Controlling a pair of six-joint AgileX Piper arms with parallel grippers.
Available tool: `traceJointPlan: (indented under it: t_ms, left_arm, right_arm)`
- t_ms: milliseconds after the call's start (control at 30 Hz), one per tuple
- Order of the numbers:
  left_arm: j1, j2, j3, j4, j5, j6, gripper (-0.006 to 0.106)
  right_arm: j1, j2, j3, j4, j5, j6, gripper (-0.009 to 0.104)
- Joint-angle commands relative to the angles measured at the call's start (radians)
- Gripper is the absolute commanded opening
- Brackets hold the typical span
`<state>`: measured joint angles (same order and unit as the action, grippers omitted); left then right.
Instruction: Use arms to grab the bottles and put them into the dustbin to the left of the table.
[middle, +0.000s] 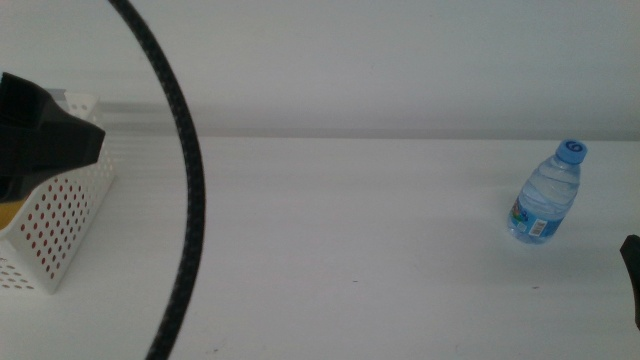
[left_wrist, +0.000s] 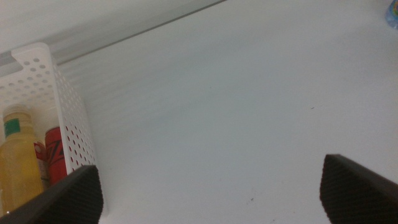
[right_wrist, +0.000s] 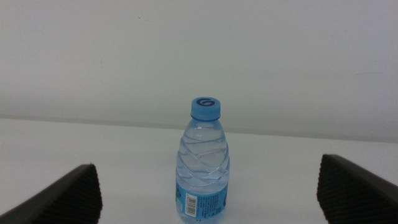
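A small clear water bottle (middle: 546, 192) with a blue cap stands upright on the white table (middle: 350, 230) at the right. My right gripper (right_wrist: 207, 193) is open and faces this bottle (right_wrist: 204, 165), which stands a little ahead of the wide-apart jaws, untouched. In the middle view only a dark tip of that gripper (middle: 631, 275) shows at the right edge. My left gripper (left_wrist: 210, 180) is open and empty, beside the white perforated dustbin (left_wrist: 68, 118). Inside the dustbin lie a yellow juice bottle (left_wrist: 18, 165) and a red can (left_wrist: 56, 155). The left arm (middle: 40, 140) hangs over the dustbin (middle: 65, 215).
A thick black cable (middle: 188, 190) arcs across the left part of the middle view. The table's far edge meets a plain white wall. Bare tabletop stretches between the dustbin and the water bottle.
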<state>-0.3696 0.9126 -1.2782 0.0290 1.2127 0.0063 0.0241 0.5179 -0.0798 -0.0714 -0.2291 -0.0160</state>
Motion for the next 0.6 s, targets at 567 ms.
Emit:
traceJointPlan:
  t_ms: [567]
  left_arm:
    - [-0.010,-0.002,0.000,0.000,-0.013,-0.006,0.094]
  right_arm:
    - [-0.003,-0.001,0.007,0.001,-0.046,0.029,0.093]
